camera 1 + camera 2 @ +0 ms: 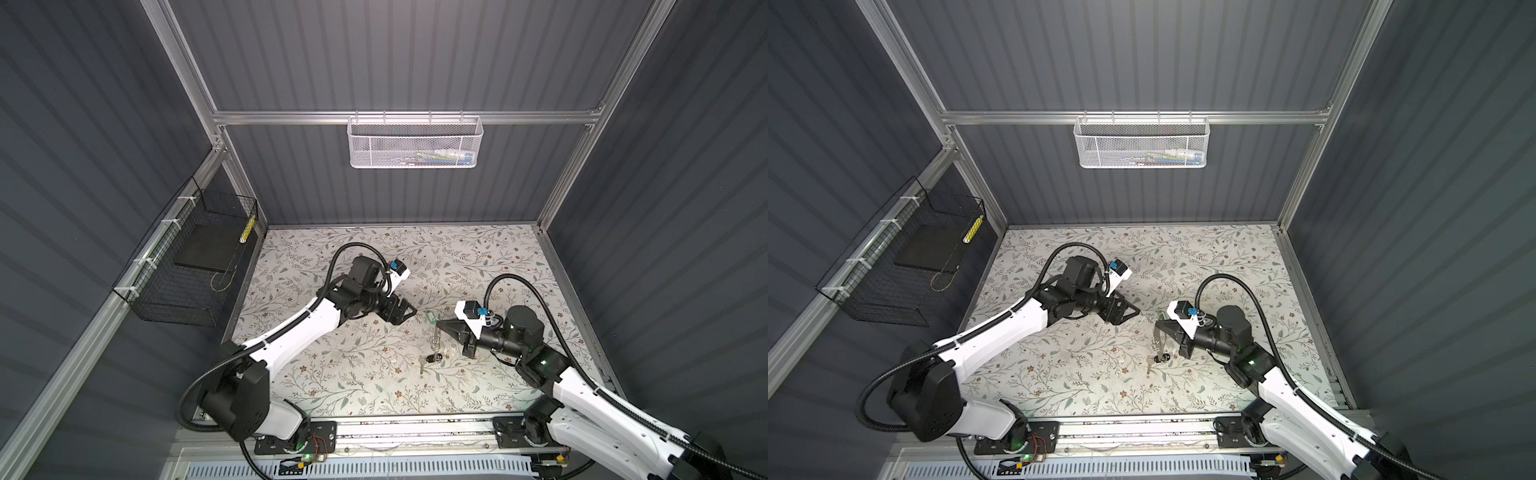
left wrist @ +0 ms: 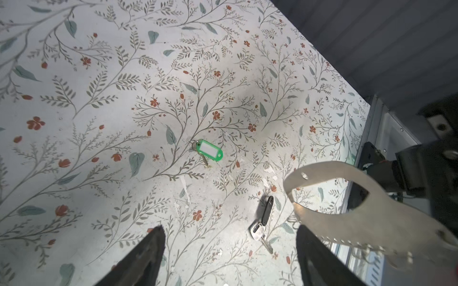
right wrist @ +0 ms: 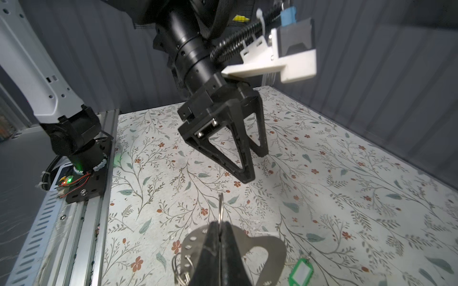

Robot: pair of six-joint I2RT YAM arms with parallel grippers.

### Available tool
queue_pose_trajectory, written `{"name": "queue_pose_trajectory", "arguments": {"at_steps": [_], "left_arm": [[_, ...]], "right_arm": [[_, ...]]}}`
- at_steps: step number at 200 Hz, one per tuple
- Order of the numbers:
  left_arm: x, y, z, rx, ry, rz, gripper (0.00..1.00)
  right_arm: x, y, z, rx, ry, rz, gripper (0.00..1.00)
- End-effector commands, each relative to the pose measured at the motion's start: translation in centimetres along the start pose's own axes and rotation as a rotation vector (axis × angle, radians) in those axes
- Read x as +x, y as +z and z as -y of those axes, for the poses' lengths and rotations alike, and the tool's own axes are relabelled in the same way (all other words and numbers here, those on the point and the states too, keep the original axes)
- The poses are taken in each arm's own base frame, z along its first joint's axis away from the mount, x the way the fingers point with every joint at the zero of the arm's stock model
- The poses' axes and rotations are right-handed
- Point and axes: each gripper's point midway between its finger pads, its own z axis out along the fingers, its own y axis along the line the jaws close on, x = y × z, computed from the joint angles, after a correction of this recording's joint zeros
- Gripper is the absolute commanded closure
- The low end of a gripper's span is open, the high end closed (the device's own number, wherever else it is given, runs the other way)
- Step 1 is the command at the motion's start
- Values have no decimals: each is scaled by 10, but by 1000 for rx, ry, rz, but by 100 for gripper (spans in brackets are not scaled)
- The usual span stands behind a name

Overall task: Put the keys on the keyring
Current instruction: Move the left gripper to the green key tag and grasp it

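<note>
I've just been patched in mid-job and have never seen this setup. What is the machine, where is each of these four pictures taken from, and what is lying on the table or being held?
The machine is two robot arms working at a flowered table. Two pictures look down from overhead on the whole scene. The other two come from a camera on each arm's wrist.

The right end effector is shut on the keyring, a flat grey plate with small rings along one edge. The left end effector is open and empty.

Two keys lie loose on the table, the green key and the black key. Neither is on the keyring yet.
</note>
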Motion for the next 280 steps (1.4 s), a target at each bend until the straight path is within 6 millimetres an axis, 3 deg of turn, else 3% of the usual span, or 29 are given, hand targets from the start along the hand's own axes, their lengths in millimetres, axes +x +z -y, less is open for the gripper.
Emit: {"name": "queue_pose_trajectory", "arguments": {"at_steps": [1,34,65,68,74,107,140,221,280], "left_arm": [[-6,14,-9,-16,-164,-25,21],[-2,45,-36,-145,-261,-67,27],[8,84,-30,-248,-206,-197,34],[-2,86,-27,-254,-191,-187,35],[-2,93,-26,-272,-178,-202,35],[1,120,-37,-343,-159,-232,41],[-4,130,-37,-375,-269,-259,47],[3,125,-29,-392,-610,-199,64],[9,145,-30,-391,-656,-215,72]], "right_arm": [[-6,-15,26,163,107,-34,100],[-9,-38,53,344,185,-38,100],[-3,-58,72,483,242,-68,100],[-3,-59,73,490,246,-67,100],[-2,-62,73,501,253,-66,100],[-6,-76,75,549,264,-47,100],[-7,-77,71,532,266,-58,100],[3,-73,71,525,275,-75,100],[7,-73,70,521,271,-81,100]]}}
